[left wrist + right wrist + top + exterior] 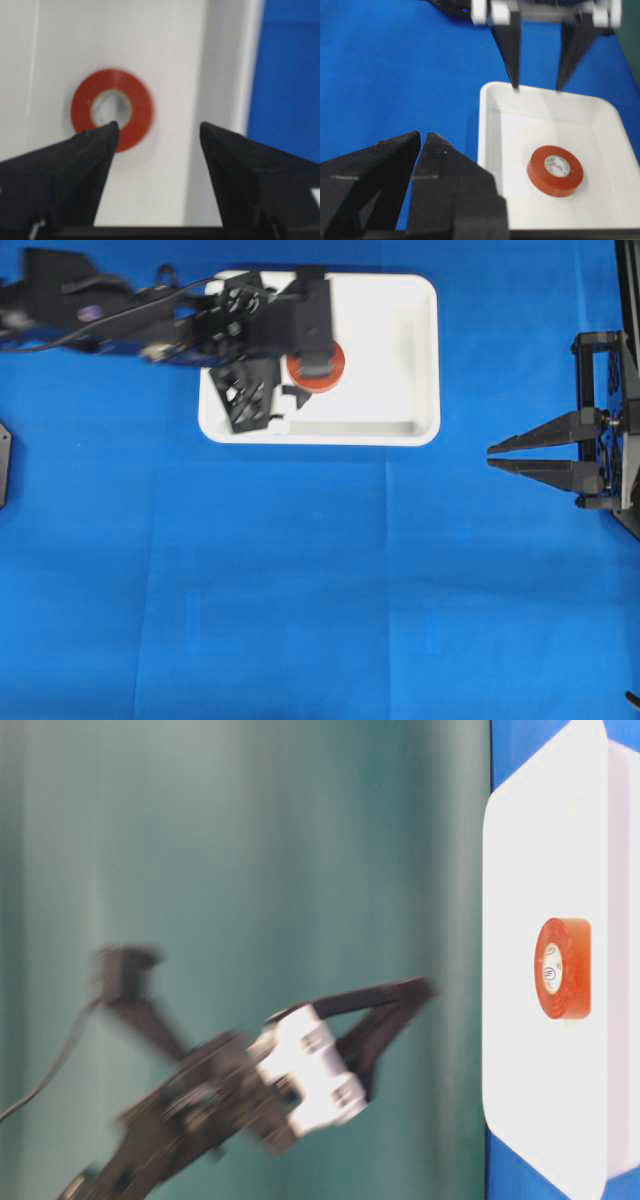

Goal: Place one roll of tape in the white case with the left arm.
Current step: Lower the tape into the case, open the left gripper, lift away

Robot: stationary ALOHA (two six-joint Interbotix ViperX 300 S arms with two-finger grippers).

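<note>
Cloth (300, 590) in plain blue covers the whole work surface you see from overhead, with faint fold creases crossing it. On it, toward the far edge, sits the white case (415, 360), a shallow rectangular tray with rounded corners and a raised rim. The left arm (110, 310) reaches in from the left side of that view, black with a loose cable along it, and its front end hangs over the left half of the case. Your left gripper (536, 87) is spread wide and holds nothing: in the left wrist view both dark fingers (80, 160) stand well apart with bare tray floor between them, and in the right wrist view their tips hover at the case's far rim. The right gripper (492, 457) rests at the right edge of the cloth, well apart from the case, its pointed fingers drawn almost together with only a thin slit between them and nothing in them. Smallest is the roll of tape (555, 170), an orange-red ring with a pale core, lying flat on the floor of the white case, free of both grippers.
</note>
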